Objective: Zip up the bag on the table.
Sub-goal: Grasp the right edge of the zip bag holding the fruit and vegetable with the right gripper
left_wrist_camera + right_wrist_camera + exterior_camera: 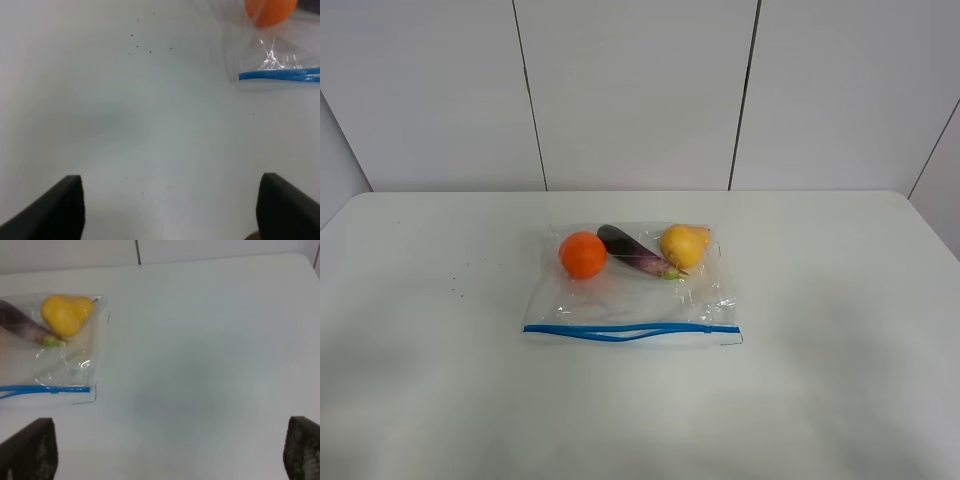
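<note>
The clear plastic bag (630,295) lies flat in the middle of the white table (830,310). Its blue zipper strip (630,331) runs along the near edge, and the two blue lines part in the middle. Inside are an orange (583,254), a purple eggplant (632,250) and a yellow pear (684,245). No arm shows in the high view. My left gripper (170,210) is open over bare table, with the bag's left corner (265,52), zipper strip (280,75) and orange (270,11) ahead. My right gripper (170,450) is open, with the bag's right corner (75,365), pear (66,314) and zipper strip (45,388) ahead.
A white panelled wall (640,90) stands behind the table's far edge. A few small dark specks (150,50) mark the tabletop left of the bag. The table's rounded far right corner (305,260) shows in the right wrist view.
</note>
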Robot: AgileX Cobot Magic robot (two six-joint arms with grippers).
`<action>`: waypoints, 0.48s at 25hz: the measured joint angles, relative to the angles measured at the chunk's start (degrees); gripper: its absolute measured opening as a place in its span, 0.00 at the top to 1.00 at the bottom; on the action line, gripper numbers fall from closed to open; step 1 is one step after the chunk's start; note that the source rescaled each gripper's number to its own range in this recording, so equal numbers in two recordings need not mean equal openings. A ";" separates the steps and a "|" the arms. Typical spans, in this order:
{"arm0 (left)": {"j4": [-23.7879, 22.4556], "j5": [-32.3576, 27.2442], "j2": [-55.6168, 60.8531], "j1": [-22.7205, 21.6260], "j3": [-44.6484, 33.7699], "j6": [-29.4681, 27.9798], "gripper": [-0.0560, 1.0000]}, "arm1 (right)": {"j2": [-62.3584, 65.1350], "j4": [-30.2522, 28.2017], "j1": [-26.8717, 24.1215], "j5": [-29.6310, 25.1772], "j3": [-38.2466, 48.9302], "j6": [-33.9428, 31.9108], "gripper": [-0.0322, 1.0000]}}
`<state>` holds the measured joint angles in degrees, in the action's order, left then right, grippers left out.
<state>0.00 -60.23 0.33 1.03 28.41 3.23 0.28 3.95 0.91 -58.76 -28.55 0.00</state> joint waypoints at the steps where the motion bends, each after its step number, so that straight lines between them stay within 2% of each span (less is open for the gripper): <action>1: 0.00 0.00 0.00 0.00 0.00 0.00 0.00 | 0.00 0.00 0.00 0.00 0.00 0.00 0.00; 12: 0.00 0.00 0.00 0.00 0.00 0.00 0.00 | -3.23 0.19 0.00 -0.11 -0.45 -0.48 0.00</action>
<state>0.00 -60.23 0.33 1.03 28.41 3.23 -2.96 4.14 0.91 -58.87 -29.01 -0.48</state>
